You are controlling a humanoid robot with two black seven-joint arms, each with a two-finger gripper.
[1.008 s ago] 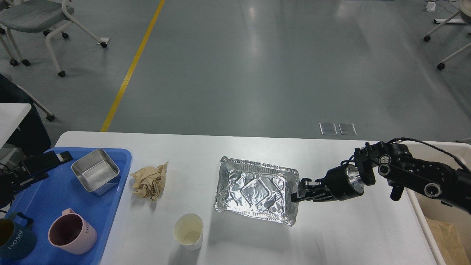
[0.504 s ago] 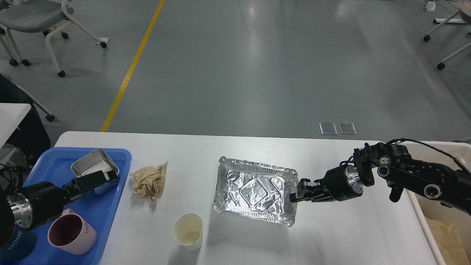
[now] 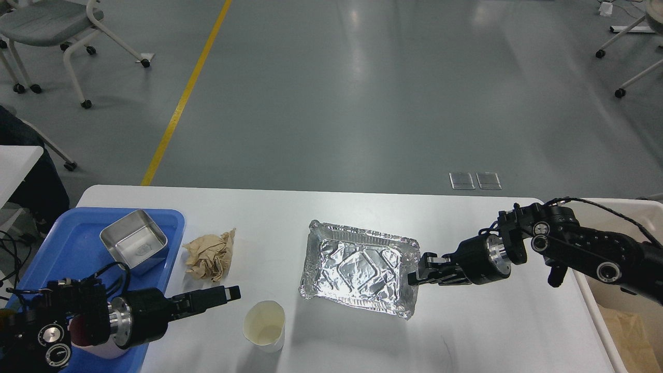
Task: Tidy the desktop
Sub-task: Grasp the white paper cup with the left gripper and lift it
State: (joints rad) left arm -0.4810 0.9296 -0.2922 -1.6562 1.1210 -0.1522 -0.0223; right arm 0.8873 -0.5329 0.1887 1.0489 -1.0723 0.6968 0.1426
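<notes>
On the large white table (image 3: 466,331), the right claw (image 3: 418,273) gripped the crinkled silver foil tray (image 3: 360,267) by its rim; the left claw (image 3: 228,294), state unclear, hovered near the cream paper cup (image 3: 265,325); next probably taking the cup by its rim.

A lab or test hall, by the look of it. Bare grey floor (image 3: 388,93) with a yellow line (image 3: 186,93) (painted lane marking), and wheeled chairs (image 3: 57,26) pushed aside.
</notes>
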